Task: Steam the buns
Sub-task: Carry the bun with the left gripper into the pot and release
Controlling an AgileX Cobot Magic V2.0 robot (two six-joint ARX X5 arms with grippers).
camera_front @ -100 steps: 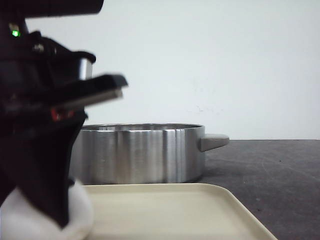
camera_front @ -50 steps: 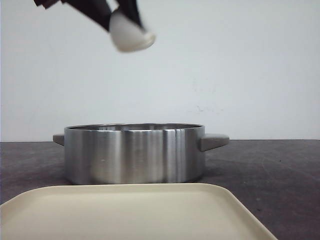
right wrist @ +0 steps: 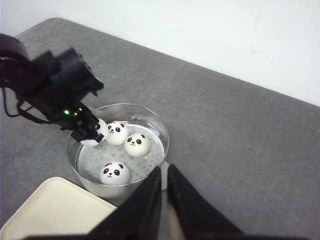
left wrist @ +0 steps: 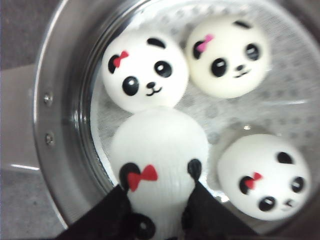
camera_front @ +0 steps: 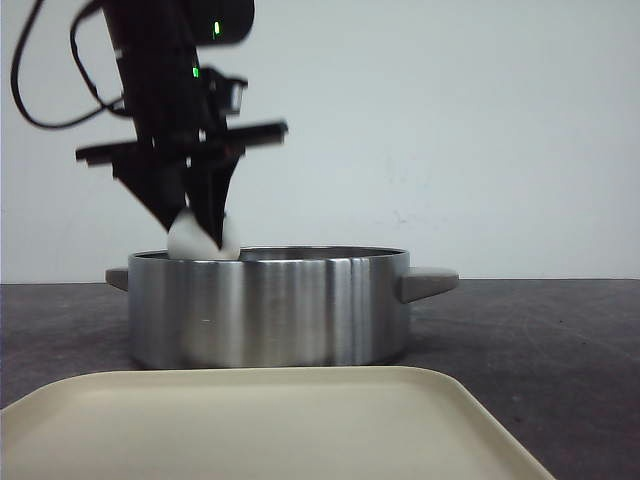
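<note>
My left gripper [camera_front: 200,238] is shut on a white panda-face bun [camera_front: 182,243] and holds it just above the left rim of the steel pot [camera_front: 270,310]. In the left wrist view the held bun [left wrist: 160,150], with a red bow, sits between the black fingers [left wrist: 112,215] over the pot's perforated floor. Three more buns lie inside the pot [left wrist: 145,72] [left wrist: 228,57] [left wrist: 265,177]. The right wrist view shows them too [right wrist: 116,132] [right wrist: 137,144] [right wrist: 114,173]. My right gripper [right wrist: 164,172] hovers shut and empty, high over the table beside the pot's near side.
A cream tray [camera_front: 270,420] lies in front of the pot, with nothing on it in view. The pot has grey side handles [camera_front: 428,283]. The table [right wrist: 240,130] is dark grey and a white wall stands behind it.
The left gripper lifted the bun off the tray's left end, carried it high, and has come down with it over the pot's left side.
</note>
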